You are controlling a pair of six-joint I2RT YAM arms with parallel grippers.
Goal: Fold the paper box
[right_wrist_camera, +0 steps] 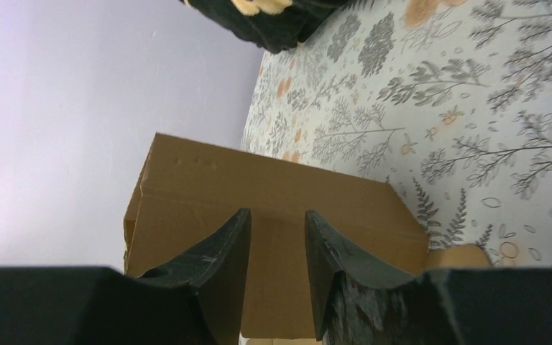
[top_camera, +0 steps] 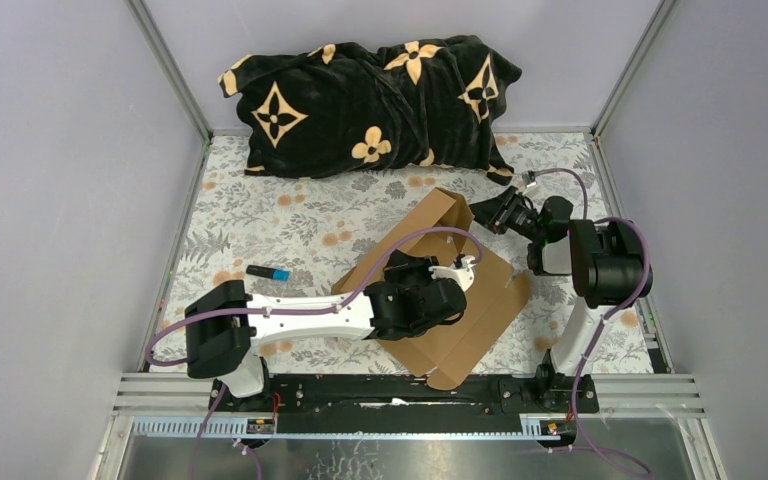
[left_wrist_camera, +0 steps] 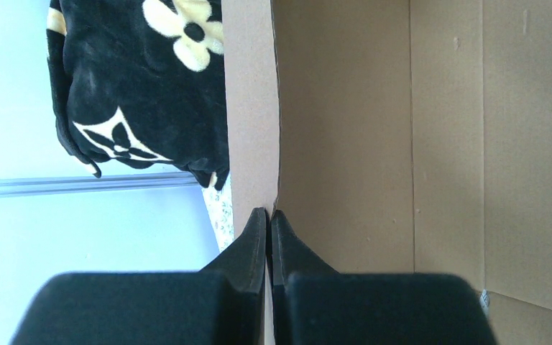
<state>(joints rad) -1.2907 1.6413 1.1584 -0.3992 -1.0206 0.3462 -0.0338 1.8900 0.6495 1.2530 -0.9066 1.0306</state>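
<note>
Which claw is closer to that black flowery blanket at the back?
Right. The right gripper hovers just short of the blanket; the left gripper sits nearer the robot's bases, over the paper box.

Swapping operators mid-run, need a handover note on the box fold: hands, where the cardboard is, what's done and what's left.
Left hand: shut, pinching the edge of a raised panel of the plain brown corrugated cardboard sheet.
Right hand: open, facing the raised far flap; can't tell if it touches.
Sheet: mid-table on the floral cloth, mostly flat, with the left arm reaching over it.
Done: the far flap stands up.
Left: the other panels and tabs; no closed box yet.
Nearby: small black-and-blue pen-like object left of the sheet; black blanket with tan flower pattern at the back.
</note>
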